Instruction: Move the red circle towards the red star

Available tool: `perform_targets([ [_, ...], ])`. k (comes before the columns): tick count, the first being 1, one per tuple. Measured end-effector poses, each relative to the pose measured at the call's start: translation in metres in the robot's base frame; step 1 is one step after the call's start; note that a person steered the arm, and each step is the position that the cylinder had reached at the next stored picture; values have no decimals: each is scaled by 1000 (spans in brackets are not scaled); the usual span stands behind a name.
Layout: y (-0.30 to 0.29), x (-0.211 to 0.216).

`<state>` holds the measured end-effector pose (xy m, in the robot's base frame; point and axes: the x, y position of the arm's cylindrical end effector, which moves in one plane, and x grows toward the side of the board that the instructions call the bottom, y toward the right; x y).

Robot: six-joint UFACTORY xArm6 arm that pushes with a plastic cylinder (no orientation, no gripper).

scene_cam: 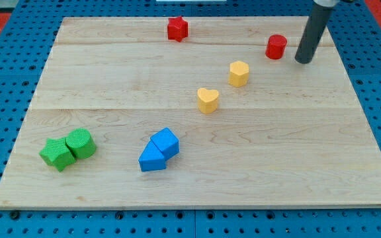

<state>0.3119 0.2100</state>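
Observation:
The red circle, a short red cylinder, stands near the view's top right of the wooden board. The red star sits at the top centre, well to the circle's left and slightly higher. My tip is the lower end of a dark rod coming down from the top right. It rests on the board just right of the red circle and a little below it, with a small gap between them.
A yellow hexagon-like block and a yellow heart lie below-left of the red circle. Two blue blocks touch at the lower centre. A green star and green cylinder touch at the lower left.

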Motion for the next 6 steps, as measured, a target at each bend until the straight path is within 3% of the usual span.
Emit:
perform_targets([
  [1, -29, -35],
  [2, -99, -50],
  [3, -143, -48],
  [4, -119, -29],
  [6, -202, -39],
])
